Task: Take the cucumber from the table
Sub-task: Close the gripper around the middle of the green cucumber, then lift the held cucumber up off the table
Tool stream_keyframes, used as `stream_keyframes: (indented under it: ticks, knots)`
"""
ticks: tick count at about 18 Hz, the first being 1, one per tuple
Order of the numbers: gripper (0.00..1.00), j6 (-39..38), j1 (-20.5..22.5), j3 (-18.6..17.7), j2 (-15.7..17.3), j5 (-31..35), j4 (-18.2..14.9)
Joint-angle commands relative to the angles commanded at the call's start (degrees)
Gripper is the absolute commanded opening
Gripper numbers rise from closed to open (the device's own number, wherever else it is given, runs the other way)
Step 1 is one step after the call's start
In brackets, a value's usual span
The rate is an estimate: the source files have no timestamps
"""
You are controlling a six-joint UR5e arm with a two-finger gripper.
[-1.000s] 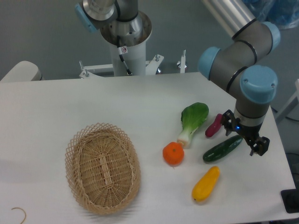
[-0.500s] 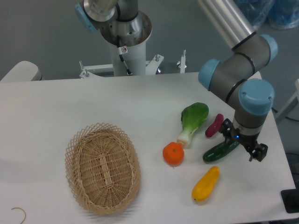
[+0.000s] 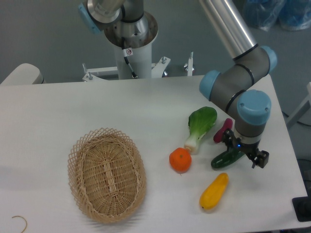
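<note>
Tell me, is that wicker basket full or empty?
Empty. The basket shows only its bare woven bottom; the cucumber and other vegetables lie on the table outside it.

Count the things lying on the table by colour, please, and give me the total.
Green: 2, the cucumber and the bok choy
Orange: 1, the orange
Yellow: 1, the yellow vegetable
Purple: 1, the eggplant
Tan: 1, the basket
Total: 6
</note>
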Motion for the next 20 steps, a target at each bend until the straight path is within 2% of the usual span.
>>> stream_keyframes:
  ticks: [3,9,11,13,16,19,20]
  knots:
    - [1.00,0.70,-0.09,-1.58,0.44,0.00,0.09]
    - [1.00,0.79,-0.53,-2.37,0.09,2.02,0.26]
    - [1.00,0.79,-0.97,-2.55,-0.61,2.29,2.71]
    - [0.83,0.88,-1.15,-3.16,-0.79,2.29,3.96]
    - [0.44,0.97,-1.15,-3.08,-0.79,2.20,3.96]
    - [0.25,1.93,-1.06,-2.82,-0.62,2.29,3.78]
    - [0.24,2.19,-1.06,-2.73,-0.44,2.29,3.78]
